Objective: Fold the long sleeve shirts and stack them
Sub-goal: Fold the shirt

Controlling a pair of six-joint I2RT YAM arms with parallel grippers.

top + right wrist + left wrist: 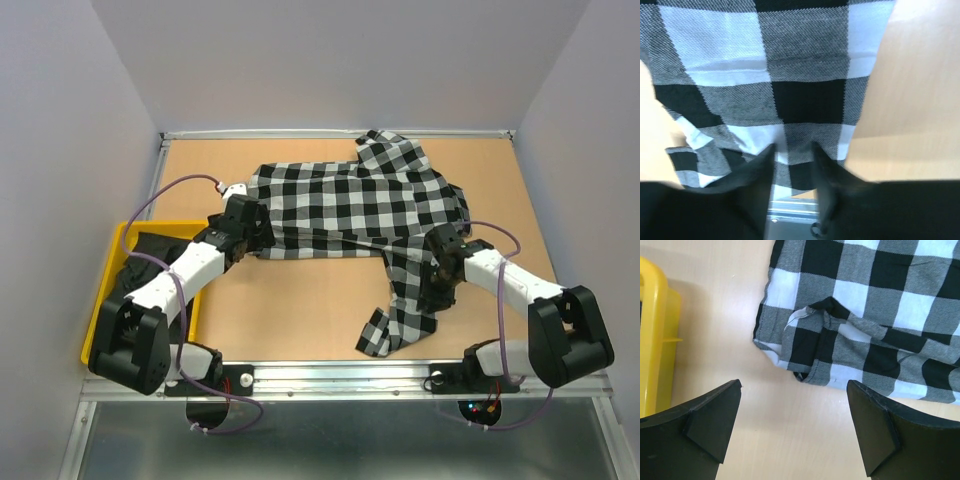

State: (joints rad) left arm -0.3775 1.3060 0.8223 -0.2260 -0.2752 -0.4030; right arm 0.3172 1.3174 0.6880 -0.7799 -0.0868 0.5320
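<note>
The black-and-white check shirt (345,200) lies spread across the middle of the table, with one sleeve (400,310) trailing toward the front edge. My left gripper (240,222) is open and empty at the shirt's left edge. In the left wrist view it (795,405) hovers over bare table, just short of a shirt corner (810,360). My right gripper (437,285) is on the trailing sleeve. In the right wrist view its jaws (792,150) are nearly together with check cloth (805,100) lying beneath them. The plain black shirt (150,250) lies bunched in the yellow bin, partly hidden by my left arm.
The yellow bin (112,270) sits at the table's left edge, and its wall (652,340) is close to my left gripper. A metal rail (340,375) runs along the front edge. White walls enclose the table on three sides.
</note>
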